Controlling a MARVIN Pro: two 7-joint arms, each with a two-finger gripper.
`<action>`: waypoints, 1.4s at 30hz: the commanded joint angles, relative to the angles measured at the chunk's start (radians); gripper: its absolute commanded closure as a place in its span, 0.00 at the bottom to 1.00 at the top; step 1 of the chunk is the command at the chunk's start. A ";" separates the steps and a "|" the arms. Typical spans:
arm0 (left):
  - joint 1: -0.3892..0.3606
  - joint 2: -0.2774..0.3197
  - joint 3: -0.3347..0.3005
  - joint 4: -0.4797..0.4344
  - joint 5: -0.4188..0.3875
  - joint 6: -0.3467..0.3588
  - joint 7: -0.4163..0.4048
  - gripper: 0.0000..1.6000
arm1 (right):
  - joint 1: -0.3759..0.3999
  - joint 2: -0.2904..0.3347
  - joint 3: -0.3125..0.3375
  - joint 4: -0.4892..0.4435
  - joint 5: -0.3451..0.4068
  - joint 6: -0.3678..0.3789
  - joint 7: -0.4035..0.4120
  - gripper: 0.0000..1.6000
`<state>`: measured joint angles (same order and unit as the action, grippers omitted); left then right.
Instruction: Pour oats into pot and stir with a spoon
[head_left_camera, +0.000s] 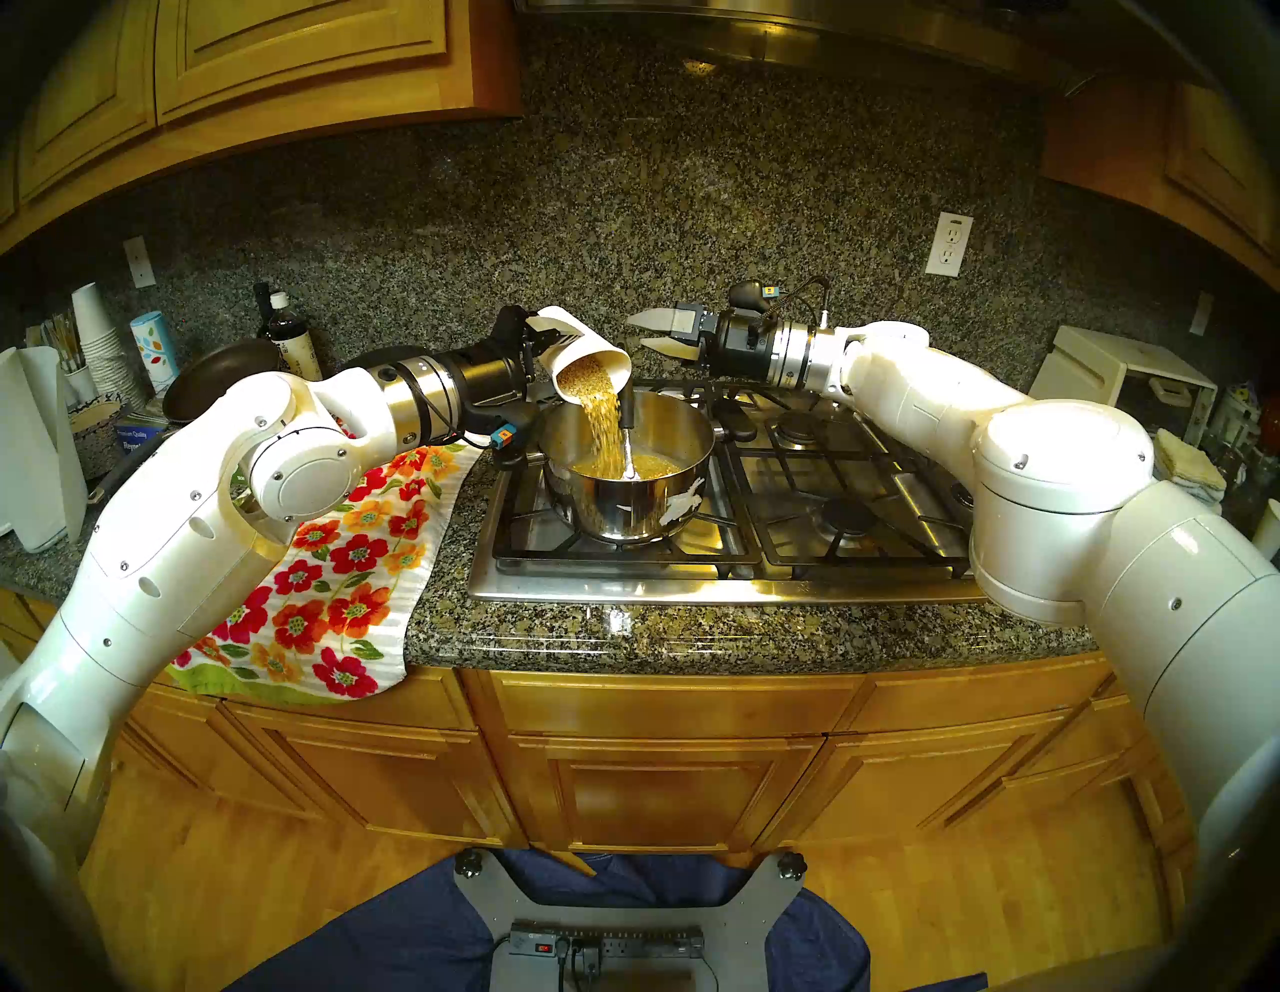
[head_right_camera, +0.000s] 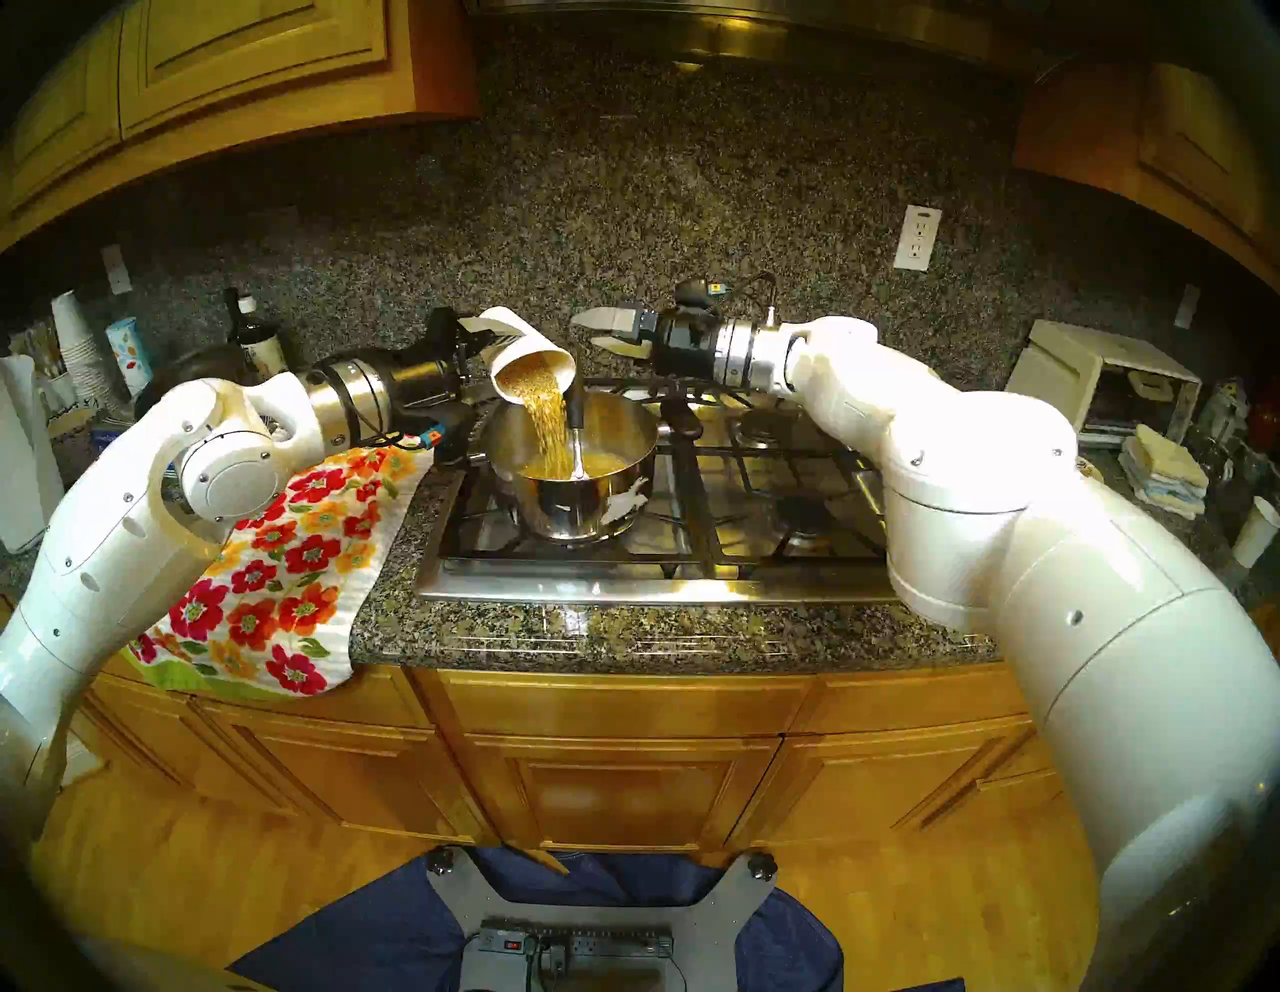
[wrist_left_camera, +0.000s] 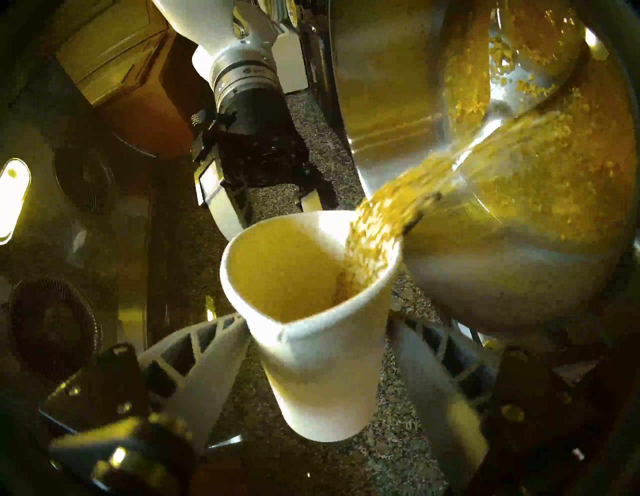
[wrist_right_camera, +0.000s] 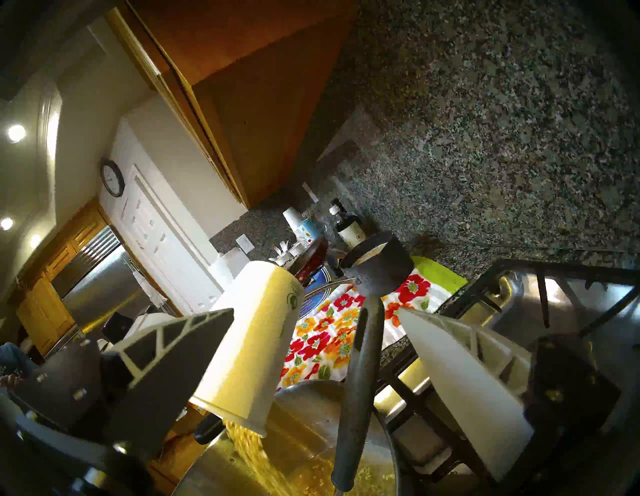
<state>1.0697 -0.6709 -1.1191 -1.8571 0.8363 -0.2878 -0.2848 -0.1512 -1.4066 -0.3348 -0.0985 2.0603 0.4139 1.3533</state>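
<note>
meanwhile, left jaws clenched on mouth-down cup (head_left_camera: 585, 360), right jaws agape, spoon (head_left_camera: 627, 436) near-upright

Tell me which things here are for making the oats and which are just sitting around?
For the job:
- paper cup, tipped in the left claw
- oats streaming down
- pot on the stove
- spoon standing in the pot
- right claw, open, holding nothing

Just sitting around:
- flowery towel
- frying pan
- dark bottle
- stacked cups
- toaster oven

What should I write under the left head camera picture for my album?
The left hand tips a paper cup, pouring oats into the pot beside a spoon.
</note>
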 joint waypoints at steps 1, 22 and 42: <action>0.003 0.003 -0.010 -0.031 0.086 0.013 0.082 0.33 | 0.041 0.001 0.010 -0.001 0.008 0.000 0.003 0.00; 0.048 -0.005 0.057 0.020 0.487 0.092 0.363 0.34 | 0.041 0.001 0.011 -0.001 0.008 0.000 0.003 0.00; 0.086 -0.038 -0.067 -0.021 0.134 0.090 0.175 0.31 | 0.040 0.001 0.010 -0.001 0.008 -0.001 0.003 0.00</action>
<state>1.1629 -0.7025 -1.1185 -1.8441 1.1310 -0.2014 -0.0228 -0.1512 -1.4066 -0.3343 -0.0985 2.0600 0.4139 1.3532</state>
